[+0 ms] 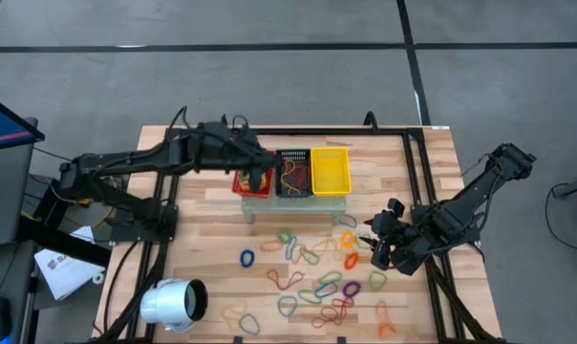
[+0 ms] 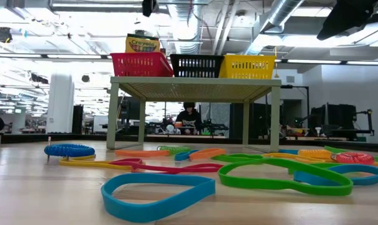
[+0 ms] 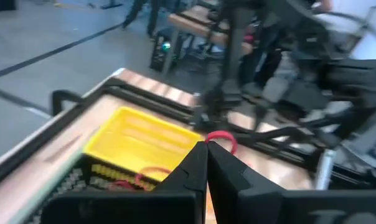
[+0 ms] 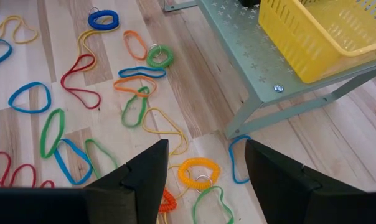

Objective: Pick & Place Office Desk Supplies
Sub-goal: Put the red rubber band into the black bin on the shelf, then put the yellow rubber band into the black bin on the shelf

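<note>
While your left gripper (image 1: 261, 178) sits pressed together over the red basket (image 1: 245, 183) at the upper centre of the high view, its fingers (image 3: 203, 171) meet tip to tip in the left wrist view with a thin red band (image 3: 223, 140) showing just beyond them, and you cannot tell whether that band is pinched. Your right gripper (image 1: 376, 246) hovers at the right of the high view, low over the table (image 1: 212, 215), with its fingers (image 4: 147, 168) spread halfway and nothing between them. You have the rubber bands (image 1: 308, 277) scattered across the lower middle of the high view, between the white cylinder (image 1: 172, 303) at the lower left and the right gripper. Seen from the right wrist, an orange coiled loop (image 4: 199, 173) lies on the wood between the spread fingers, with green, blue, red and yellow loops all around it. Behind the bands, the red, black (image 1: 292, 173) and yellow baskets (image 1: 331, 169) stand in a row on a small raised stand (image 2: 195, 84); in the low view, a green-yellow packet (image 2: 142, 44) sticks up out of the red basket at the upper centre.
</note>
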### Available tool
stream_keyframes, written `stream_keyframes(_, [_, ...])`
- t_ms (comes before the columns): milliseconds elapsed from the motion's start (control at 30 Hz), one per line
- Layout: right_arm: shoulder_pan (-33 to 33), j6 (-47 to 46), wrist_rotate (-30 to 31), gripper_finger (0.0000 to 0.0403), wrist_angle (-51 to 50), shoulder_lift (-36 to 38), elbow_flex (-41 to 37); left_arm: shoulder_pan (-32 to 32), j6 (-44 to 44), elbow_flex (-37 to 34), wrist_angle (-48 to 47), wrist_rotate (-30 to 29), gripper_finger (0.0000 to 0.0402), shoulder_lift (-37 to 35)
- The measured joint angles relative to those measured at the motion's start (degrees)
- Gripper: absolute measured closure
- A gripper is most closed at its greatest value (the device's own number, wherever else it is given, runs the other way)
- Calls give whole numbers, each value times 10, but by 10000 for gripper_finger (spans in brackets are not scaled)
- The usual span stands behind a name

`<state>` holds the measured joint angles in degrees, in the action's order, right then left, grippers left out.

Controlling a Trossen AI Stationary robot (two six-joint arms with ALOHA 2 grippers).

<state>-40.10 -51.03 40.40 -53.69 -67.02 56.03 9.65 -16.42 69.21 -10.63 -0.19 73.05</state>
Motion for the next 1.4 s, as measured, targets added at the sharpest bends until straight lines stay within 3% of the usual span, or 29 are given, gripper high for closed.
stream_keyframes(167, [0, 0, 0, 194, 0, 0, 0, 49, 34, 0, 0, -4, 401, 28])
stream_keyframes(367, [0, 0, 0, 194, 0, 0, 0, 56, 59, 0, 4, -5, 381, 69])
stream_keyframes(700, [0, 0, -1, 194, -2, 0, 0, 27, 86, 0, -29, -49, 253, 70])
stream_keyframes(867, [0, 0, -1, 194, -3, 0, 0, 3, 54, 18, -127, -55, 211, 49])
stream_keyframes(1067, [0, 0, -1, 194, -3, 0, 0, -98, 38, 23, -237, -75, 211, 7])
stream_keyframes(1233, [1, 0, -1, 194, -2, 0, 0, -226, -44, 22, -335, -119, 217, 8])
stream_keyframes(1400, [2, 0, 0, 194, -2, 0, 0, -350, -136, 1, -338, -156, 208, 32])
